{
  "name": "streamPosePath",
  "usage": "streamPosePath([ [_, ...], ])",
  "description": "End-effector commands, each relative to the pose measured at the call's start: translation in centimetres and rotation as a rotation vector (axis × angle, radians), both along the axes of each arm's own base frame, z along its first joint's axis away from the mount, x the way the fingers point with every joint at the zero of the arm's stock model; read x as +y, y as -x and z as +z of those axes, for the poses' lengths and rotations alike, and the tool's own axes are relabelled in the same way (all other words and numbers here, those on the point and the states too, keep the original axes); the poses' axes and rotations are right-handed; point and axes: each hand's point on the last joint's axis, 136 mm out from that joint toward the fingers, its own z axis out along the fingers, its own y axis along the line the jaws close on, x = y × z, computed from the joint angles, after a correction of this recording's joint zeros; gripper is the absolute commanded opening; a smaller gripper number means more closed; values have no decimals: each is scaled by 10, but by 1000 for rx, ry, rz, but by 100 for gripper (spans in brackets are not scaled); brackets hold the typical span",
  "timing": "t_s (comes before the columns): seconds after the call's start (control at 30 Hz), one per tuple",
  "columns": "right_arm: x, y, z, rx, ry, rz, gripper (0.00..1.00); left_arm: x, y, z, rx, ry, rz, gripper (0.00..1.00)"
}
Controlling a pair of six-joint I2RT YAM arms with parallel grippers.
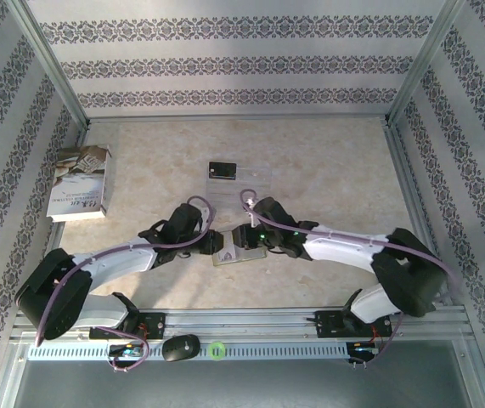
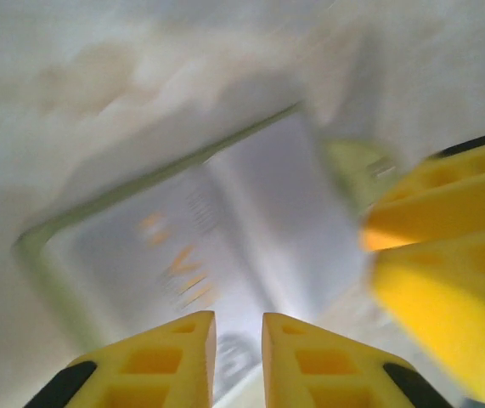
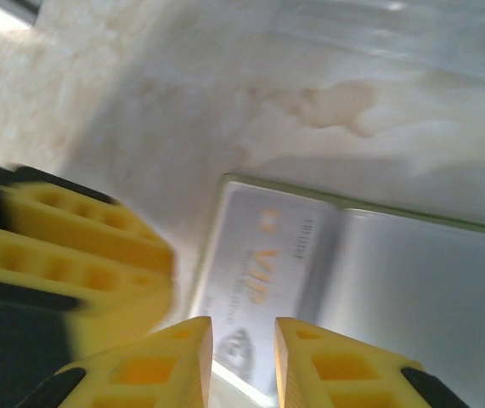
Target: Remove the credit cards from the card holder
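Top view: 2 arms, 2 grippers, 1 holder, 1 book, 1 black card visible here. Small black rectangular credit card with a light mark [image 1: 222, 171] lies flat on the clear plastic tray at 12 o'clock from the grippers, well apart from them. Small folding card holder with a yellow-green edge and grey inside [image 1: 246, 256] lies open at frame centre, under both wrists. White-grey paperback book [image 1: 79, 183] sits at 9 o'clock by the left wall. Left arm: elbow out at 8 o'clock, forearm angled in toward centre, left gripper [image 1: 221, 245] at the holder's left end. Right arm: elbow out at 4 o'clock, forearm reaching in, right gripper [image 1: 239, 240] over the holder - the two grippers are nearly touching.

Left wrist view (blurred): 1 silvery-white credit card with orange print [image 2: 174, 263] lies in the open card holder [image 2: 289, 183], at 12 o'clock from the fingers. Left gripper [image 2: 239, 357] has yellow jaws a narrow slit apart, nothing seen clamped between them. The right gripper's yellow fingers [image 2: 446, 221] are at 3 o'clock.

Right wrist view: the same silvery-white card [image 3: 263, 272], orange "VIP" readable, sits in the holder's left half; grey pocket panel [image 3: 420, 280] at 3 o'clock. Right gripper [image 3: 244, 357] jaws narrowly parted above the card's near edge, not seen pinching it. The left gripper's fingers [image 3: 81, 229] are at 9 o'clock, blurred.
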Motion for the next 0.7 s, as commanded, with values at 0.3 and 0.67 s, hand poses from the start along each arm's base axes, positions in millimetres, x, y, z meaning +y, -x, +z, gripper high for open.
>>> streamPosePath([
  [0.3, 10, -2, -24, 78, 57, -13, 27, 5, -10, -8, -46, -43, -7, 32],
  [0.67, -2, -6, -29, 54, 101, -34, 28, 10, -16, -14, -115, -227, -23, 34],
])
